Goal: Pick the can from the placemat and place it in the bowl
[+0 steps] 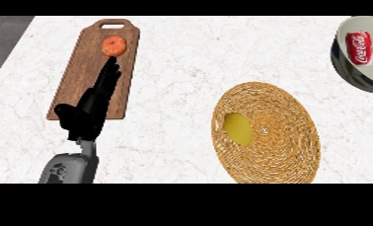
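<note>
Your can (359, 47) lies in the bowl (339, 68) at two o'clock. At five, the placemat (287, 143) carries a yellow thing (238, 129). At ten, your left hand (89, 110), fingers (109, 76) straight and holding nothing, lies over a wooden board (82, 74) beside a round orange thing (114, 46). The surface (182, 67) is white marble.

Marble counter (189, 62)
A board (82, 69) is laid far left, a woven placemat (284, 136) near right, a bowl (341, 69) far right.

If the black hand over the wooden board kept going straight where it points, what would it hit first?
Probably the orange round item on the cutting board: the left hand points straight at it, fingertips just short, though its height is unclear.
</note>
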Robot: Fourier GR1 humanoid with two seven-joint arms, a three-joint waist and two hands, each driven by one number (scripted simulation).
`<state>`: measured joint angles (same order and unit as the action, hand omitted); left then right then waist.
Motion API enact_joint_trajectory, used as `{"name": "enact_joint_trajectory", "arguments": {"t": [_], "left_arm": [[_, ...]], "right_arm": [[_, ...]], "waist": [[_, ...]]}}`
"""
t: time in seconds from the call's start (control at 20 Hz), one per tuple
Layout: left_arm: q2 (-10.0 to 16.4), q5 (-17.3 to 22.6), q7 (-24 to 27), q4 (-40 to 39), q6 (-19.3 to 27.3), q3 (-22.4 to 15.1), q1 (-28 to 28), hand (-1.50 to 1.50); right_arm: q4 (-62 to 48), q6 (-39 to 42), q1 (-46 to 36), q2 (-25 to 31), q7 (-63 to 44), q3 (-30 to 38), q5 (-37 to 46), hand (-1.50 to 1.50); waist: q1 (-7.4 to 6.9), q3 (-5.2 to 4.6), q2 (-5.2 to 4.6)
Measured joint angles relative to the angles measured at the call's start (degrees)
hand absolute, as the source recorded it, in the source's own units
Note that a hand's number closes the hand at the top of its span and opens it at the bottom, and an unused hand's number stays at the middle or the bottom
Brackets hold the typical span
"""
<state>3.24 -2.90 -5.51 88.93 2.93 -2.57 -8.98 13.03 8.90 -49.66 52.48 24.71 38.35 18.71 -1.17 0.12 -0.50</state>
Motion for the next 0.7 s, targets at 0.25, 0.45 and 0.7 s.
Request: {"name": "enact_joint_trajectory", "arguments": {"t": [0.25,0.45,0.7], "left_arm": [[0.4,0.6,0.9,-0.6,-0.8,0.6,0.5,0.0],[-0.1,0.0,0.6,0.4,-0.2,0.1,1.0,0.0],[-0.3,-0.5,0.1,1.2,-0.1,-0.2,1.6,0.0]], "right_arm": [[-0.7,7.7,3.6,3.1,1.2,2.3,-3.7,-1.5],[-0.6,12.5,7.0,3.9,3.2,3.0,-5.8,-1.5],[0.2,16.7,11.5,4.1,6.5,2.5,-7.1,-1.5]], "waist": [[0.31,-0.01,0.09],[0.37,0.0,0.15],[0.39,0.0,0.19]]}}
